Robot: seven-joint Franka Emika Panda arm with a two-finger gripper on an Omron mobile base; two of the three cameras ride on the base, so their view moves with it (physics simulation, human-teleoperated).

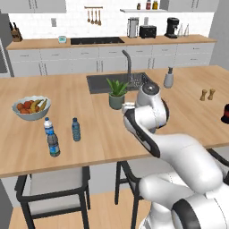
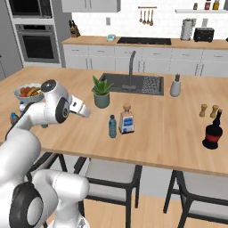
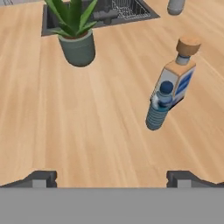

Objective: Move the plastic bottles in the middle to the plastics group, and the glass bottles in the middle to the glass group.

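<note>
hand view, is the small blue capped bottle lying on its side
No, the small blue-capped bottle stands upright on the counter, just in front of the square cork-topped bottle.

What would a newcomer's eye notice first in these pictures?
Probably the big white arm over the wooden island counter, its gripper open and empty. Next, the small blue-capped water bottle standing beside a square cork-stoppered glass bottle, in front of a potted plant by the sink.
</note>
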